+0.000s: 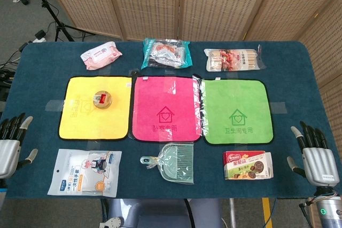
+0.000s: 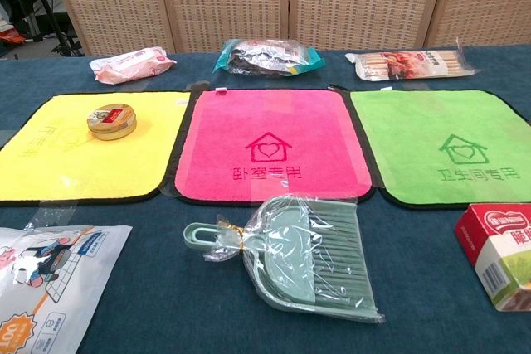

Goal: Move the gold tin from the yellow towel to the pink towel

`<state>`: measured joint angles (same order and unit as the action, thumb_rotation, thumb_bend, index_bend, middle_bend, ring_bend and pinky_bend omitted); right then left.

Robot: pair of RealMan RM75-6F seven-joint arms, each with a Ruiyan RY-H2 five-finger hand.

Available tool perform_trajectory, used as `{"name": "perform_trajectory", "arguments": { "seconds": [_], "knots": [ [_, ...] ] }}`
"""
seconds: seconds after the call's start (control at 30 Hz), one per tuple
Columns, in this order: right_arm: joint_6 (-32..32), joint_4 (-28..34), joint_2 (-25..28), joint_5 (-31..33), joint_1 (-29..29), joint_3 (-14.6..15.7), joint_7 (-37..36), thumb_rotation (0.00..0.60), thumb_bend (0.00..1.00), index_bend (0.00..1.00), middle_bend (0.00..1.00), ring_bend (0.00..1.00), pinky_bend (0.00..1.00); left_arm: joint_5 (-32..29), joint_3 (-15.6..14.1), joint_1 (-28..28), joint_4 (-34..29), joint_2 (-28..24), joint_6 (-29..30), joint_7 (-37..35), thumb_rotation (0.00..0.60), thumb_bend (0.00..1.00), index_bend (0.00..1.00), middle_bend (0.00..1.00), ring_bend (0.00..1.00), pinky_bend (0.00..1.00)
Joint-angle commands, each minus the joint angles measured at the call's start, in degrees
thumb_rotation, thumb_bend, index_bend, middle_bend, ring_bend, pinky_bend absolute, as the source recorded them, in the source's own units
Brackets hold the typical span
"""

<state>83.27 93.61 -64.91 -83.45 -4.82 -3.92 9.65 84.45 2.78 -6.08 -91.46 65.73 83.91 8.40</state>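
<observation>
A round gold tin (image 1: 102, 99) (image 2: 111, 120) lies flat on the yellow towel (image 1: 80, 124) (image 2: 66, 163), in its upper middle. Right of it lies the bare pink towel (image 1: 165, 92) (image 2: 265, 113). My left hand (image 1: 12, 141) hangs at the table's left front edge, fingers apart and holding nothing, well away from the tin. Down at the right front corner my right hand (image 1: 315, 156) is likewise spread and empty. Neither hand shows in the chest view.
A green towel (image 1: 235, 92) (image 2: 448, 113) lies right of the pink one. Three snack packs (image 1: 165, 53) line the back edge. In front sit a white pouch (image 1: 85, 172), a wrapped green dustpan (image 1: 173, 161) (image 2: 307, 259) and a biscuit box (image 1: 247, 165) (image 2: 498, 246).
</observation>
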Motion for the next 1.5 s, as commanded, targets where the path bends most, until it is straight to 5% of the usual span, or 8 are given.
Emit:
{"name": "perform_trajectory", "arguments": {
  "seconds": [0.03, 1.17, 1.5],
  "knots": [
    [0.0, -0.1, 0.0, 0.1, 0.0, -0.1, 0.0, 0.600, 0.35, 0.09, 0.00, 0.00, 0.05, -0.2, 0.0, -0.2, 0.2, 0.2, -0.4, 0.2, 0.600, 0.28, 0.00, 0.00, 0.00, 0.00],
    [-0.6, -0.1, 0.4, 1.0, 0.1, 0.1, -0.8, 0.600, 0.35, 0.09, 0.00, 0.00, 0.05, -0.9, 0.0, -0.5, -0.8, 0.5, -1.0, 1.1, 0.600, 0.30, 0.00, 0.00, 0.00, 0.00],
    [-0.2, 0.1, 0.3, 0.3, 0.2, 0.3, -0.5, 0.600, 0.36, 0.09, 0.00, 0.00, 0.05, -2.8, 1.8, -0.4, -2.5, 2.0, -0.4, -6.3, 0.600, 0.32, 0.03, 0.00, 0.00, 0.00]
  ]
}}
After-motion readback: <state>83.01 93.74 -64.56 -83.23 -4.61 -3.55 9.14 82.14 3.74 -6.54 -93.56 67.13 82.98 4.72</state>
